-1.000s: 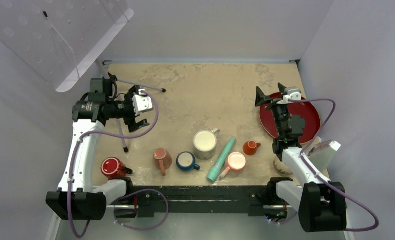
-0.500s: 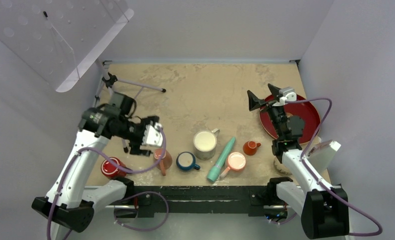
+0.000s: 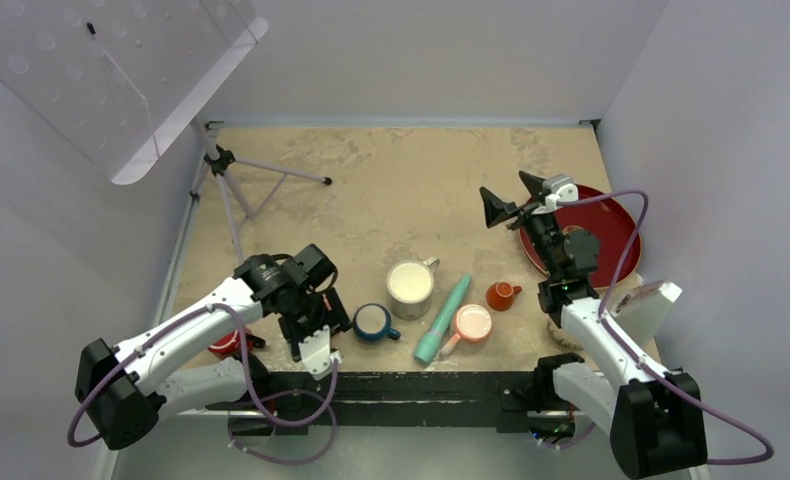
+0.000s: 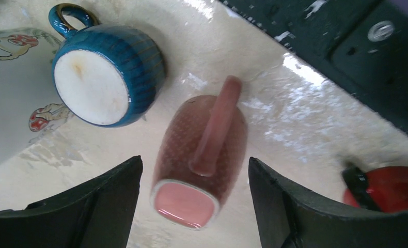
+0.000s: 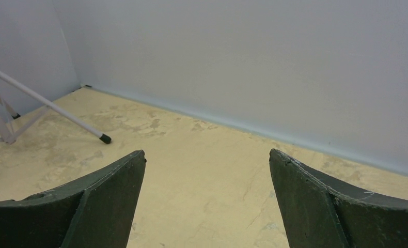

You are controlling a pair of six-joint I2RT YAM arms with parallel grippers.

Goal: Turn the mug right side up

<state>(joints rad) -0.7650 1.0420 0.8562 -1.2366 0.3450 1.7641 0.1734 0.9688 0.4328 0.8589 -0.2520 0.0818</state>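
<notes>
The beige mug shows only as a speckled tan patch (image 3: 561,338) at the table's near right, mostly hidden behind my right arm; I cannot tell how it stands. My left gripper (image 3: 323,318) is open near the front edge. In the left wrist view it (image 4: 194,160) straddles a brown-pink mug (image 4: 202,139) lying on its side, handle up and pink base towards the camera, with both fingers apart from it. My right gripper (image 3: 506,190) is open and empty, raised at the right, over bare table in the right wrist view (image 5: 206,152).
Along the front stand a red mug (image 3: 226,340), a blue mug (image 3: 371,320), a large white mug (image 3: 409,283), a teal cylinder (image 3: 443,318), a pale mug with a peach-pink inside (image 3: 471,322) and a small orange cup (image 3: 501,295). A red plate (image 3: 611,225) and a tripod (image 3: 231,175) lie further back.
My left arm has swung from the far left down to the front edge and now sits over the brown-pink mug. My right gripper has drifted a little to the left.
</notes>
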